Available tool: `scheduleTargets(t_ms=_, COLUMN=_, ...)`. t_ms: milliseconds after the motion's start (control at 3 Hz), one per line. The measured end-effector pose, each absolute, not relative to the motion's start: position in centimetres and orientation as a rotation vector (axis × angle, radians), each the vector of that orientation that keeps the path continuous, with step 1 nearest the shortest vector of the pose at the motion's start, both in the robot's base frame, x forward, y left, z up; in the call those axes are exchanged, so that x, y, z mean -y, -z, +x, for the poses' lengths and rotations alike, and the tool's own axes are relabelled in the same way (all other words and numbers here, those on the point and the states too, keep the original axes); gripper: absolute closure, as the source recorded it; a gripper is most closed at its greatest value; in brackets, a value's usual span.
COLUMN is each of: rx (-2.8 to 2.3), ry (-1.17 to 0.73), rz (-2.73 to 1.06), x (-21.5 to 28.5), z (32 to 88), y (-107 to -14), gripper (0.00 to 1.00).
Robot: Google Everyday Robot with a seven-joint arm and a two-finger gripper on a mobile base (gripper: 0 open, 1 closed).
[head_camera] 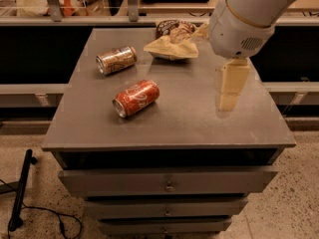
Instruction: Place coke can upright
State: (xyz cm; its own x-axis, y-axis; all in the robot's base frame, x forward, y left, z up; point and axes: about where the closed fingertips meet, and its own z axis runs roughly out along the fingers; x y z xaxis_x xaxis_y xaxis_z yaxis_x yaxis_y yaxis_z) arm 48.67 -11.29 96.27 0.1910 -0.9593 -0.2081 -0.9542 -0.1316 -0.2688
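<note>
The coke can (137, 98), red with white script and silver ends, lies on its side on the grey cabinet top (189, 123), left of the middle, with its top end facing the front left. My gripper (231, 86) hangs below the white arm (244, 19) over the right part of the top. It points down and is well to the right of the can, not touching it. It holds nothing that I can see.
A brown-and-tan can (116, 59) lies on its side behind the coke can at the back left. A tan and brown snack bag (173, 40) lies at the back middle. The cabinet has drawers (169, 183) below. A black stand and cable (20, 193) are on the floor at the left.
</note>
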Motion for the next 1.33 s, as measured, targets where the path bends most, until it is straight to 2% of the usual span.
scheduleTargets(t_ms=667, rx=-1.455, ry=-0.058, rz=-2.361, x=3.7, z=52.5, y=-92.9, gripper=0.00)
scheduleTargets(t_ms=1333, rx=-1.273, ry=-0.194, rz=-2.515, x=-1.6, z=53.8, y=-89.2, gripper=0.00)
